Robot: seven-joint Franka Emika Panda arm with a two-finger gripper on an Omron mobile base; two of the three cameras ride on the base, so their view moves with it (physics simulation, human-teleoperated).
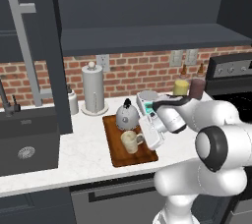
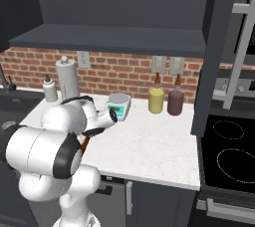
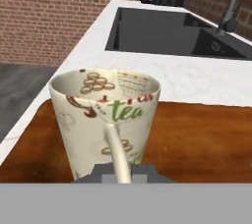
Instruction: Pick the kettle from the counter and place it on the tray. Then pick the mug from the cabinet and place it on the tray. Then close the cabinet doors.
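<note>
The mug (image 1: pixel 130 142) is tilted over the tray (image 1: pixel 116 154), near its front edge, with the kettle (image 1: pixel 127 115) behind it on the same tray. The gripper (image 1: pixel 145 138) is closed tightly on the mug's handle (image 3: pixel 117 147), and both cabinet doors (image 1: pixel 49 56) are open.

The kettle (image 1: pixel 127 115) and mug (image 1: pixel 130 142) crowd the tray (image 1: pixel 116 150); bare tabletop (image 1: pixel 83 149) lies open toward the sink (image 1: pixel 27 139).
</note>
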